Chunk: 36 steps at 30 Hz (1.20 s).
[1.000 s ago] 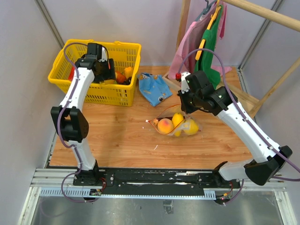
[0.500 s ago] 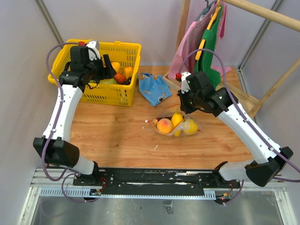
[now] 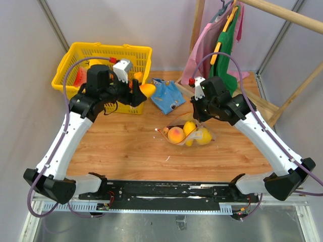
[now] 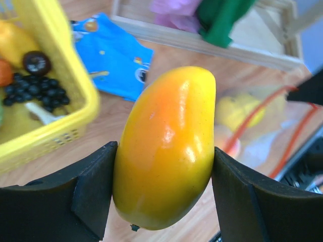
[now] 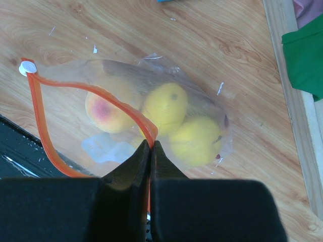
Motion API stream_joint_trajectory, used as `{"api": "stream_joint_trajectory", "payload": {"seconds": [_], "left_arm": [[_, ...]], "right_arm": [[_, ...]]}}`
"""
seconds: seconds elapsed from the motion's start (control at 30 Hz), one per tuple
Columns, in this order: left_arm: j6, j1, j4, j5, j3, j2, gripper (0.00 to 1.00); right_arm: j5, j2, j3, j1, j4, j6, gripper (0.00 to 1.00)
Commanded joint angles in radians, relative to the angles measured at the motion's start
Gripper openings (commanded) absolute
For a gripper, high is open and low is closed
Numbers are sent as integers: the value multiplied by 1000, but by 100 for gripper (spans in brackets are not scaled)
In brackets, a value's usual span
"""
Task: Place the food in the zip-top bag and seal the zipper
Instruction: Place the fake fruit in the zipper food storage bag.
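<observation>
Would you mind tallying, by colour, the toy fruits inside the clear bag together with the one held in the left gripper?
Yellow fruits in the zip-top bag: 2
Orange-pink peach in the bag: 1
Yellow-orange mango in the left gripper: 1
Total: 4

Mesh basket sits far left on the bench, pouch to its right, mango between; zip-top bag lies nearer, holding peach and lemon.
</observation>
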Motion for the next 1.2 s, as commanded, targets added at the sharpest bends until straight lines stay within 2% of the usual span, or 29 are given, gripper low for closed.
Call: {"api": "stream_joint_trajectory", "payload": {"seconds": [0.0,0.23,0.57,0.97,1.17], "left_arm": [[68,-73,41,135,-55,-58,0],[112,-257,56,148,-118,-91,0],[102,-425,92,86,-155,-21,0],[55,-499,174,-35,-170,100,0],[44,-524,200,-49,-177,146,1]], "right_arm": [[-13,-5,-6,11,34,10,1],[-20,-8,-13,12,38,19,1],[-41,-21,-28,11,51,32,1],[-83,-48,-60,12,77,42,1],[-100,-48,-62,12,87,44,1]]}}
